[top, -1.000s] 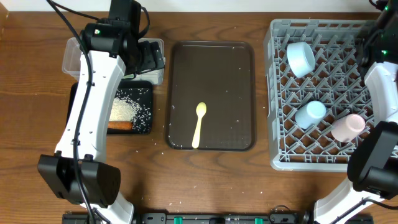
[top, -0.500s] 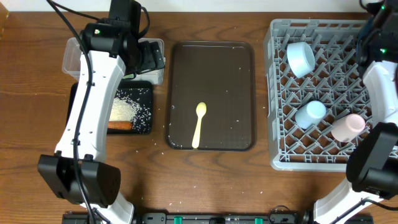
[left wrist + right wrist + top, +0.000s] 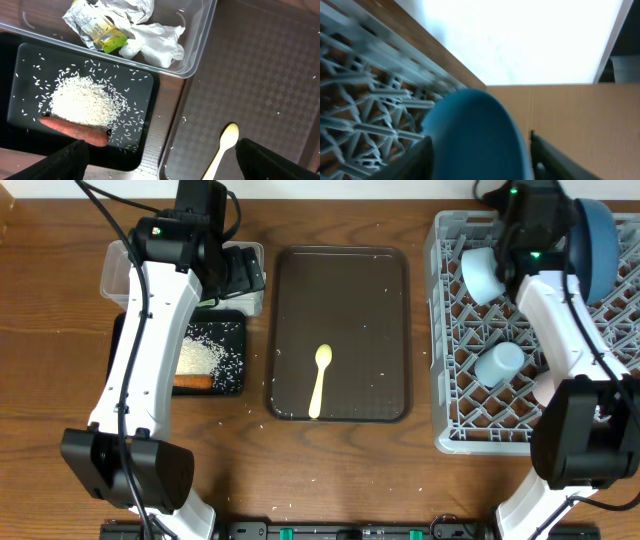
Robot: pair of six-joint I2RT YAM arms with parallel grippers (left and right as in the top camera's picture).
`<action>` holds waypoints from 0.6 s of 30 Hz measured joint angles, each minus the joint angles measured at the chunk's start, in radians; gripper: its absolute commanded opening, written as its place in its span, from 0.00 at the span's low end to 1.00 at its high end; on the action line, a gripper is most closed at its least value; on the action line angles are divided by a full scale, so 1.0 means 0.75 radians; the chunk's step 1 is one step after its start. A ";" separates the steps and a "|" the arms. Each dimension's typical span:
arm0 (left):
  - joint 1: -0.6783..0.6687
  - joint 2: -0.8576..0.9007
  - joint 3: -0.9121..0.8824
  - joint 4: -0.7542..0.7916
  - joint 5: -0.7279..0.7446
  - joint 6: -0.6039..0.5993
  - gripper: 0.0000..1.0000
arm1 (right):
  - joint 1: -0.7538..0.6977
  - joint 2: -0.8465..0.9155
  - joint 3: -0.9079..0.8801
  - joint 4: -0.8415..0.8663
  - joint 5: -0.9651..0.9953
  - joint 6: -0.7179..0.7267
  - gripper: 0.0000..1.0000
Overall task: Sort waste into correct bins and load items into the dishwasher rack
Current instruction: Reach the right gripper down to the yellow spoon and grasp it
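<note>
A dark blue bowl [image 3: 592,240] stands on edge in the back right of the grey dishwasher rack [image 3: 450,420]. My right gripper [image 3: 480,140] is open, its fingers spread either side of the bowl's rim [image 3: 475,135]. A white bowl [image 3: 484,273] and a light blue cup [image 3: 500,362] also sit in the rack. The pale yellow spoon [image 3: 321,380] lies on the brown tray [image 3: 340,290]. My left gripper [image 3: 165,165] hangs open and empty above the gap between the black tray [image 3: 147,82] and the brown tray. Rice [image 3: 82,102] and a carrot piece [image 3: 75,131] lie in the black tray.
The clear tub [image 3: 200,45] behind the black tray holds crumpled white wrappers [image 3: 150,40] and a yellow-green packet [image 3: 100,32]. Loose rice grains dot the brown tray and the wood. My left arm [image 3: 150,350] stretches over the table's left side.
My right arm has swung in from the right edge over the rack's back. The blue bowl now shows standing there. The right jaws have gone from shut to spread. The left arm has not moved.
</note>
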 measured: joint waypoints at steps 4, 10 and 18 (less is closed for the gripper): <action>0.000 0.000 0.000 -0.001 0.001 0.000 0.96 | 0.011 0.000 -0.001 -0.003 0.000 0.069 0.75; 0.000 0.000 0.000 -0.001 0.000 0.000 0.96 | 0.012 -0.001 -0.001 -0.004 0.005 0.238 0.85; 0.000 0.000 0.000 0.000 0.000 0.000 0.96 | 0.088 -0.078 -0.003 -0.225 -0.072 0.631 0.89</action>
